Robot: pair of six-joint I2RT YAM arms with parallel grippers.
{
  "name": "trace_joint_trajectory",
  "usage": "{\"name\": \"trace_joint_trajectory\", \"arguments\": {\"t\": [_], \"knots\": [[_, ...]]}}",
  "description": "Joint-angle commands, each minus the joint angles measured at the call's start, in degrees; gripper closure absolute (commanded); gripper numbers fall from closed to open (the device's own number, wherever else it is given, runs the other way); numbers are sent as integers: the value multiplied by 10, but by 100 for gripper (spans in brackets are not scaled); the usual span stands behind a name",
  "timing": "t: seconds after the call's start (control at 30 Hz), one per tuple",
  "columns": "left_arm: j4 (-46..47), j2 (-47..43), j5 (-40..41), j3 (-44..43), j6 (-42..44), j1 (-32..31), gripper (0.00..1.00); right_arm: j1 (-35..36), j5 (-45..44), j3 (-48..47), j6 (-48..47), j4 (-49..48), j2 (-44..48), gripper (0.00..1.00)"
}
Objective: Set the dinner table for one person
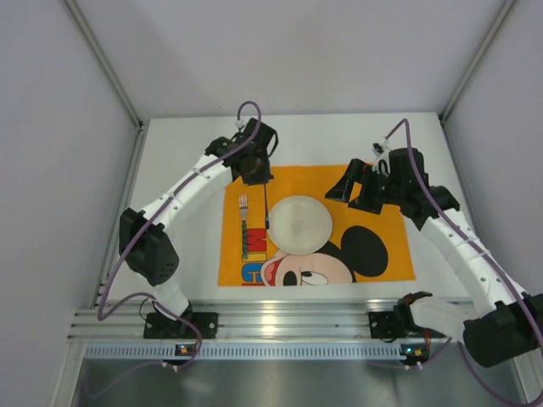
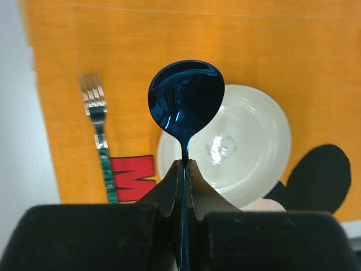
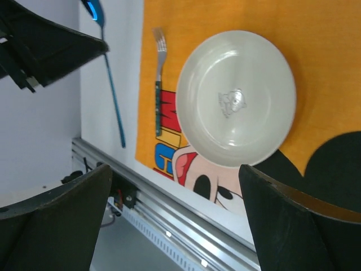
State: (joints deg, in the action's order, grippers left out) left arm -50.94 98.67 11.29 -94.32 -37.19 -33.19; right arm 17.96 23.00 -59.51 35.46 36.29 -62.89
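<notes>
On the mat (image 1: 373, 180) atop the dinner table (image 1: 322, 136), the fork (image 1: 244, 225) lies left of the plate (image 1: 299, 224).

On my orange mat (image 2: 282, 45) I read one big red letter, "M" (image 2: 132, 178), low and left of centre in my left wrist view, just beside the fork (image 2: 98, 130). In my right wrist view a blue letter (image 3: 162, 153) sits a little way below it at the mat's lower edge, too partial to read.
</notes>
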Motion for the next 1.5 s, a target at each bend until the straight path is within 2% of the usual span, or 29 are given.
{"name": "trace_joint_trajectory", "arguments": {"t": [0.0, 0.3, 0.4, 0.47, 0.5, 0.57, 0.6, 0.7, 0.73, 0.8, 0.87, 0.9, 0.97, 1.0, 1.07, 1.1, 1.2, 1.33, 1.47], "knots": [[-37, 27, -17, -74, -33, -50, 100, 29, 49, -10, 55, -125, -19, 6], [-42, 86, -66, -183, -65, -108, 100, 105, 13, 3, 74, -171, -59, 8], [-36, 93, -86, -201, -75, -115, 100, 124, 5, 25, 84, -196, -69, 14], [-36, 93, -94, -213, -82, -120, 100, 134, 3, 36, 86, -203, -80, 32], [-36, 91, -96, -217, -84, -122, 100, 141, -1, 38, 87, -208, -83, 45], [-36, 86, -103, -218, -92, -123, 100, 148, -9, 44, 86, -213, -92, 50], [-34, 85, -106, -218, -93, -122, 100, 151, -10, 45, 85, -214, -96, 61], [-33, 77, -108, -213, -95, -125, 100, 158, -18, 48, 84, -216, -101, 81], [-33, 75, -108, -210, -96, -124, 100, 159, -21, 49, 84, -216, -100, 92], [-30, 67, -105, -199, -93, -124, 100, 159, -32, 48, 81, -205, -96, 100], [-29, 61, -101, -184, -85, -124, 100, 159, -51, 44, 77, -184, -82, 100], [-32, 59, -97, -181, -82, -124, 93, 159, -57, 41, 69, -173, -78, 100], [-43, 53, -81, -164, -68, -125, 71, 159, -82, 29, 58, -129, -59, 100], [-46, 50, -73, -155, -57, -125, 48, 159, -92, 26, 46, -114, -44, 100], [-50, 31, -40, -120, -48, -123, 37, 158, -136, 27, 34, -63, -26, 100], [-50, 22, -26, -105, -43, -122, 19, 153, -151, 32, 23, -47, -9, 100], [-35, -20, -13, -33, -42, -97, 14, 129, -189, 54, 16, 3, 11, 100], [-7, -91, -28, 72, -40, -52, 13, 101, -199, 81, -5, 18, -6, 100], [-18, -122, -22, 99, -23, -28, 15, 94, -219, 105, -23, 19, -56, 100]]}}
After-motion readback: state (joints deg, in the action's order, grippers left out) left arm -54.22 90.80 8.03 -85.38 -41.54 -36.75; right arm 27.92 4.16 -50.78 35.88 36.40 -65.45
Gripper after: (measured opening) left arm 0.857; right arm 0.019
